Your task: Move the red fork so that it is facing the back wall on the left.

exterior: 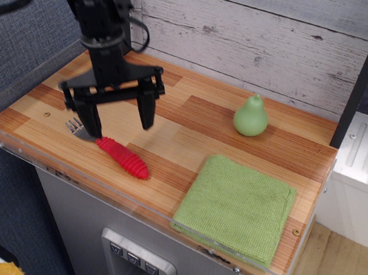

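Note:
The red fork lies flat near the front left edge of the wooden table. Its ribbed red handle points right and toward the front. Its silver head points left and is partly hidden behind one finger. My gripper is open, with its two black fingers spread wide, just above and behind the fork. The left finger stands over the fork's neck; the right finger is clear of the fork. The back wall of whitewashed planks runs behind the table.
A green pear stands upright at the back right of the table. A folded green cloth lies at the front right. A dark post stands at the back left, a blue-grey panel on the left side.

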`<state>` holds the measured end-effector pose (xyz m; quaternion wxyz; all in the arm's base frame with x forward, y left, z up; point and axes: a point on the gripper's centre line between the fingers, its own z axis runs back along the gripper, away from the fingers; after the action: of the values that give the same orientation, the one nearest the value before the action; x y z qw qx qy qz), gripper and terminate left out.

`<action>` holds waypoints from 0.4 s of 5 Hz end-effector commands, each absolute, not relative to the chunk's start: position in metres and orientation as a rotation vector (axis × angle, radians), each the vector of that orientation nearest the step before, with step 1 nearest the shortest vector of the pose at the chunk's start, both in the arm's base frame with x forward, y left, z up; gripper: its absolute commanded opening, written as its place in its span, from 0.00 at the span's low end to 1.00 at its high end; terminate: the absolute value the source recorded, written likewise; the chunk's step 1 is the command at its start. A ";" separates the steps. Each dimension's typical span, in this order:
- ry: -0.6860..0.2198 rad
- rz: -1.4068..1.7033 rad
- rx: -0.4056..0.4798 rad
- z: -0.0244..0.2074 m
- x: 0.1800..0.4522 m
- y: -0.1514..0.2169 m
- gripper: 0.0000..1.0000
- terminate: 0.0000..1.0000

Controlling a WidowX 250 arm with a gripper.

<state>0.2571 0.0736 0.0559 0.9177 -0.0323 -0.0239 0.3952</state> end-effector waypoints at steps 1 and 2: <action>0.023 0.953 0.169 0.064 0.259 0.075 1.00 0.00; -0.035 1.029 0.152 0.068 0.251 0.082 1.00 0.00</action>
<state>0.2426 0.0745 0.0552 0.8684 0.0763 0.0088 0.4899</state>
